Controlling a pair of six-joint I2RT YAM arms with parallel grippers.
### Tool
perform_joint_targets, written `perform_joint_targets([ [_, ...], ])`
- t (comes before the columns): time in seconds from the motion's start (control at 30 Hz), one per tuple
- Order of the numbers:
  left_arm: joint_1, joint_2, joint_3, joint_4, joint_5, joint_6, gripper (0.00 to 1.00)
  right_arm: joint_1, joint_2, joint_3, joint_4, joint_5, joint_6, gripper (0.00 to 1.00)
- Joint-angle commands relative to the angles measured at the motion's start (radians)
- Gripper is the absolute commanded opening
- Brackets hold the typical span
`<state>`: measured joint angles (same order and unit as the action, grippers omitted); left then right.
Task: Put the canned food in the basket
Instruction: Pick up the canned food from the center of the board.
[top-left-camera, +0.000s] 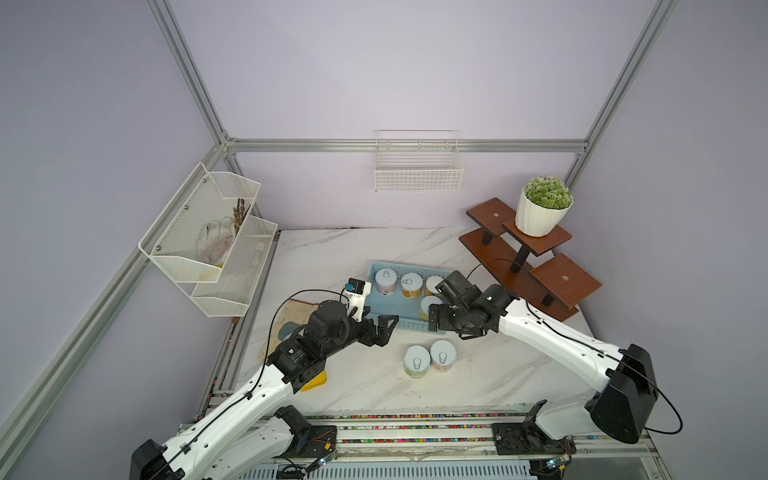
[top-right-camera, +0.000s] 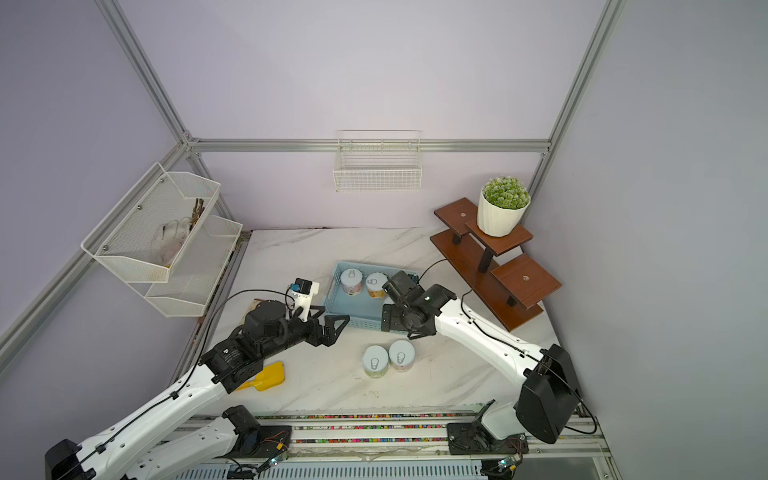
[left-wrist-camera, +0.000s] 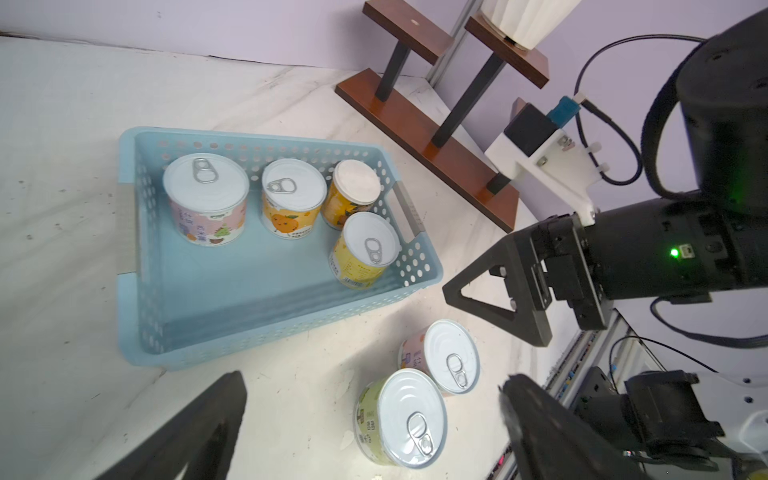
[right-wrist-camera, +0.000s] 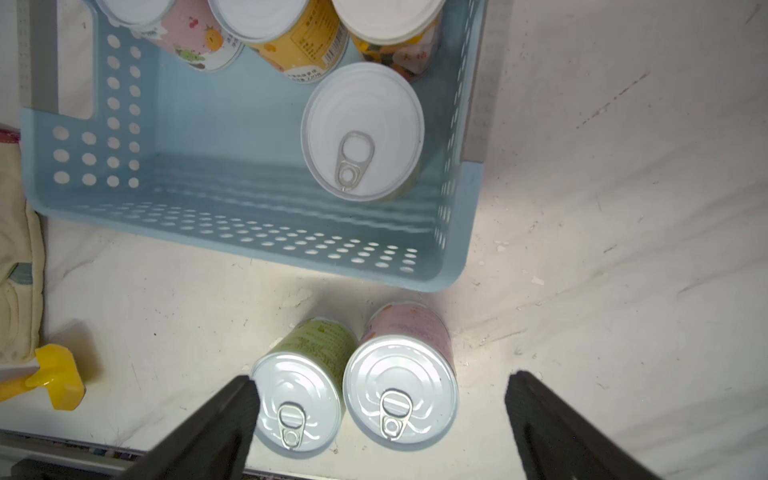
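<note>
1. Inside the light blue basket (left-wrist-camera: 232, 286), four cans (left-wrist-camera: 293, 199) are standing, three along its far wall and one nearer.
2. Just outside its near wall, a green can (left-wrist-camera: 401, 417) and a pink can (left-wrist-camera: 442, 357) are standing side by side on the marble table (top-left-camera: 332, 257).
3. The right gripper (top-left-camera: 438, 318) is hovering over the basket's near right corner, its jaws spread wide and empty.
4. The left gripper (top-left-camera: 384, 328) is hovering at the near left corner, likewise released.

No text legible anywhere, pastel pink-labelled round metal can (left-wrist-camera: 206, 199) in the light blue perforated plastic basket (left-wrist-camera: 266, 299) bearing small printed characters too blurred to read, yellow-labelled can (left-wrist-camera: 363, 253) showing a barcode and unreadable fine print, green-labelled can (left-wrist-camera: 399, 419) outside the basket likewise unreadable
</note>
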<state>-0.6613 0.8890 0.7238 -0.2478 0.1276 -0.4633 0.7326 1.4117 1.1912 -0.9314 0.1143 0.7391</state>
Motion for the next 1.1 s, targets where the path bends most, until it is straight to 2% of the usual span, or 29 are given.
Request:
perform_joint_targets([
  [0.0, 0.006, 0.039, -0.007, 0.085, 0.177, 0.006, 1.0, 0.02, -0.069, -0.063, 0.028, 0.001, 0.038, 0.98],
  [0.1, -0.005, 0.069, -0.008, 0.101, 0.246, 0.006, 1.0, 0.029, -0.106, -0.118, 0.034, -0.001, 0.071, 0.99],
  [0.17, -0.033, 0.071, -0.014, 0.115, 0.249, 0.008, 1.0, 0.031, -0.117, -0.144, 0.041, -0.003, 0.089, 0.99],
  [0.33, -0.14, 0.065, -0.029, 0.117, 0.206, 0.005, 1.0, 0.034, -0.123, -0.189, 0.076, -0.018, 0.122, 0.99],
  [0.53, -0.24, 0.0, -0.116, 0.119, 0.092, -0.039, 1.0, 0.041, -0.075, -0.197, 0.096, -0.024, 0.132, 0.99],
  [0.73, -0.247, -0.069, -0.197, 0.122, 0.043, -0.07, 1.0, 0.047, -0.017, -0.192, 0.14, -0.048, 0.137, 0.99],
  [1.07, -0.247, -0.053, -0.208, 0.133, 0.034, -0.092, 1.0, 0.052, 0.097, -0.153, 0.114, -0.025, 0.15, 0.99],
])
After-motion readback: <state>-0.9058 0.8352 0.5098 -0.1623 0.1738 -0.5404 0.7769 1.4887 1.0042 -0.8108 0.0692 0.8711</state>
